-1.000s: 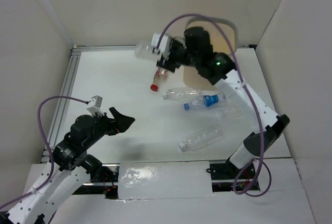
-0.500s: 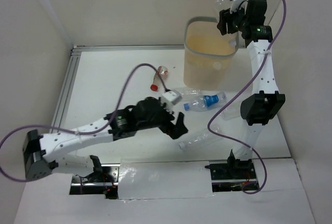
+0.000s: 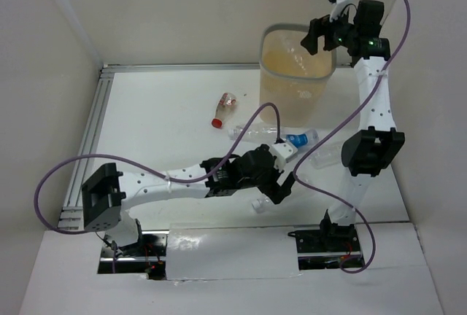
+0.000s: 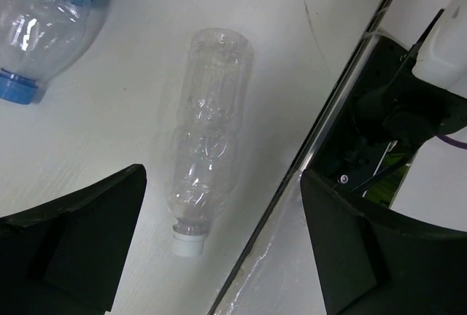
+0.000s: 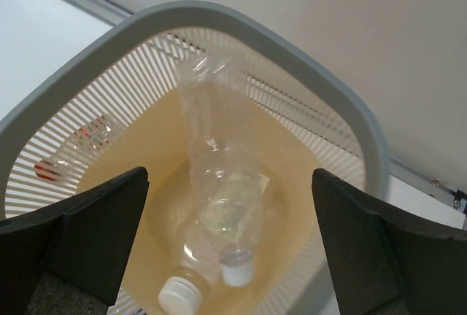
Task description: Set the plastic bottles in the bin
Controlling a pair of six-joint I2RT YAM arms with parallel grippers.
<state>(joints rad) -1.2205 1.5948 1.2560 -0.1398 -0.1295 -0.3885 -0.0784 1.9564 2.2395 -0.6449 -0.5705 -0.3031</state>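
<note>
Right claw (image 5: 230,176) is over the bin (image 5: 343,111), fingers spread wide, nothing held between them. Straight down I see the grey rim and the slotted beige walls. Inside is a clear bottle (image 5: 215,154), neck down, its white cap close to the bin's floor. Just beside that cap sits a second white cap (image 5: 179,294); how much bottle is attached to it I can't tell from up here.

Over to the left. Left claw (image 4: 222,176) is wide open too, low over the table (image 3: 160,125) and gripping nothing. Between my two black fingers, down on the white surface, lies a ribbed clear bottle (image 4: 211,133) on its side, white cap towards my wrist camera. It runs roughly along the table's near edge, and neither finger touches it. Off to one side lies a blue-capped bottle (image 4: 40,23), apart from the ribbed one.

From overhead, the bin stands at the back of the table, just right of centre, well apart from my left claw. More bottles are lying loose out there. A red-capped bottle (image 3: 222,106) sits alone towards the middle. A long clear bottle (image 3: 255,133) is just beside the blue-capped one. Another clear one (image 3: 325,157) lies close to my right arm.
</note>
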